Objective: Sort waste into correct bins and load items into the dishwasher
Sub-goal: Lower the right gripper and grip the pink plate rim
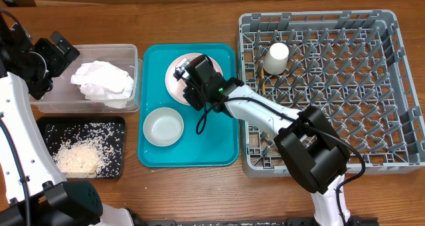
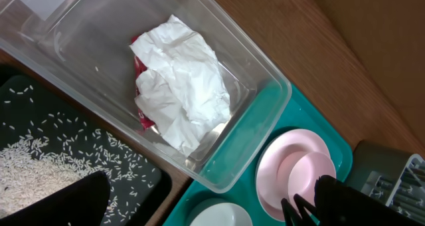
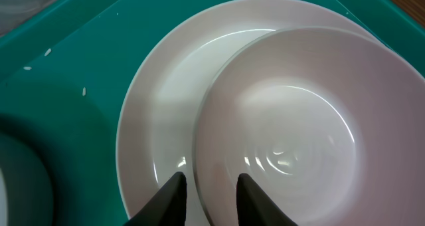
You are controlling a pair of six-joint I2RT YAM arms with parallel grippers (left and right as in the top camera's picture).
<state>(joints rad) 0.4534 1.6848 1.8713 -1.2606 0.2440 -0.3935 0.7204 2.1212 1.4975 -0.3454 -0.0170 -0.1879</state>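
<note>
My right gripper (image 3: 212, 189) reaches over the teal tray, open, one fingertip on each side of the rim of the whitish-pink bowl (image 3: 299, 119). The bowl rests on the pale pink plate (image 3: 166, 106). From overhead the gripper (image 1: 189, 80) covers most of the plate (image 1: 174, 73). A white bowl (image 1: 163, 127) sits in the tray's front left. A white cup (image 1: 277, 57) stands upside down in the grey dishwasher rack (image 1: 372, 86). My left gripper (image 2: 206, 206) hangs wide open and empty above the clear tub (image 1: 129, 53), which holds the crumpled napkin (image 2: 179, 86) and the red sauce packet (image 2: 138, 66).
The black tray (image 1: 46, 129) in front of the clear tub holds a heap of rice grains (image 1: 76, 157). The teal tray (image 1: 222, 139) lies between the bins and the rack. A few stray grains lie on the teal tray (image 3: 66, 86).
</note>
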